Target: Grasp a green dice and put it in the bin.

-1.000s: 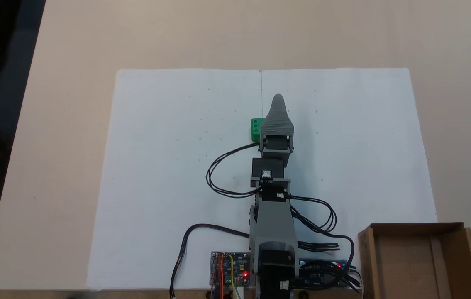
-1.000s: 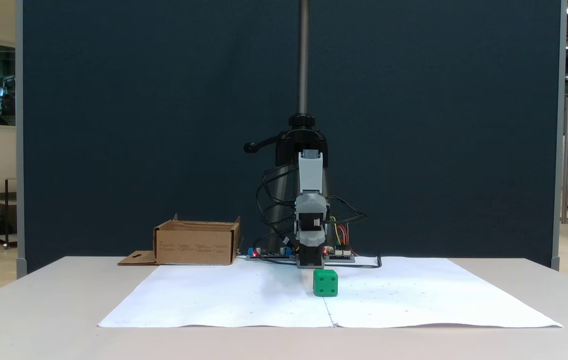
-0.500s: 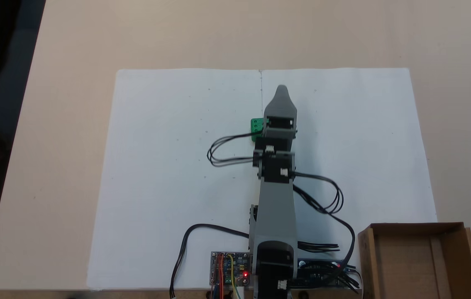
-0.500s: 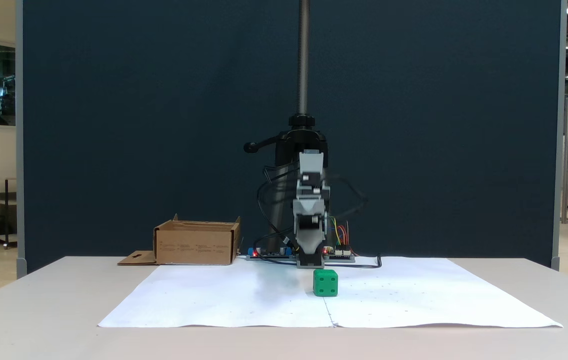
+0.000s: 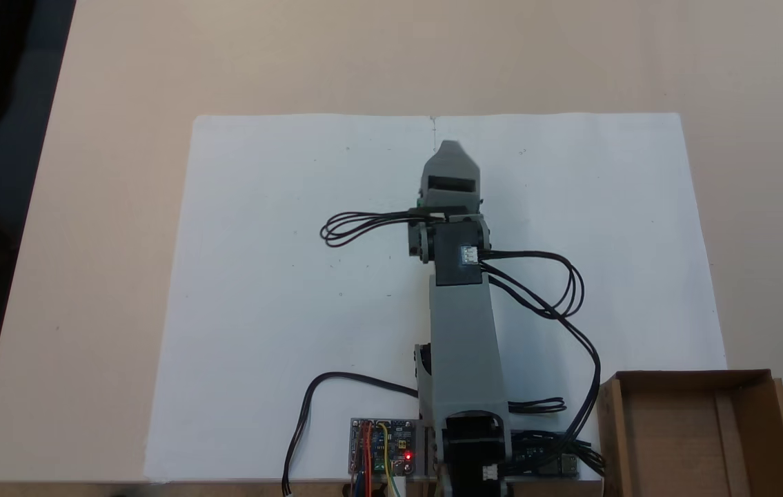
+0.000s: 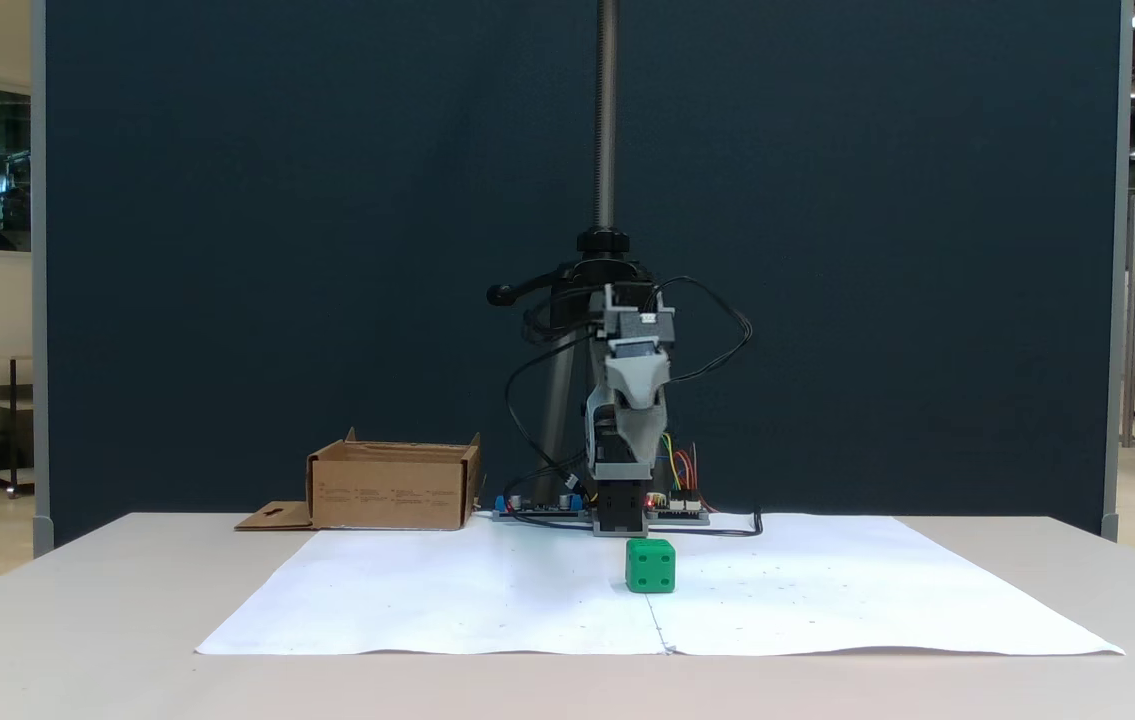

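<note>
So you are at the very start of the job: nothing is grasped and nothing is in the bin. Going left to right in the front fixed view, the bin stands on the table off the back left corner of the white paper sheet, its flap lying flat beside it, and you can see nothing inside it from above. Near the middle of the sheet, just beside its centre crease, the green dice rests on the paper, untouched. Your gripper hangs above and behind it, well apart. From the top it covers the dice almost entirely. I cannot tell whether the jaws are spread or pressed together, since they overlap for both cameras. Descent, grasp, carry and release all remain.
</note>
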You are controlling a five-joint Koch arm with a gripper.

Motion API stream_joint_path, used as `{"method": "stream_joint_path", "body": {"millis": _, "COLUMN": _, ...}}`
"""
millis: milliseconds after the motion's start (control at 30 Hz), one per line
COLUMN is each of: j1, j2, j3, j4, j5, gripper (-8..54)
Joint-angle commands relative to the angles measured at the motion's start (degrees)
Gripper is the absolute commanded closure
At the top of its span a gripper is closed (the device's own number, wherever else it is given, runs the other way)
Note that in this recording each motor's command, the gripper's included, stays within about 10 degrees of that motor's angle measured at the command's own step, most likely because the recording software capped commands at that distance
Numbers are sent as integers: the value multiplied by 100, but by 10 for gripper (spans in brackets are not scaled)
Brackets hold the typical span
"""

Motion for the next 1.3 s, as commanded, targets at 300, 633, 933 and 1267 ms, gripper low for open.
{"method": "stream_joint_path", "body": {"millis": 300, "j1": -475, "j2": -1143, "j3": -1195, "j4": 2013, "j5": 853, "gripper": 40}}
{"method": "stream_joint_path", "body": {"millis": 633, "j1": -475, "j2": -2417, "j3": -2101, "j4": 2276, "j5": 949, "gripper": 40}}
{"method": "stream_joint_path", "body": {"millis": 933, "j1": -475, "j2": -2962, "j3": -2848, "j4": 3067, "j5": 949, "gripper": 40}}
{"method": "stream_joint_path", "body": {"millis": 1267, "j1": -475, "j2": -3551, "j3": -3085, "j4": 3067, "j5": 932, "gripper": 40}}
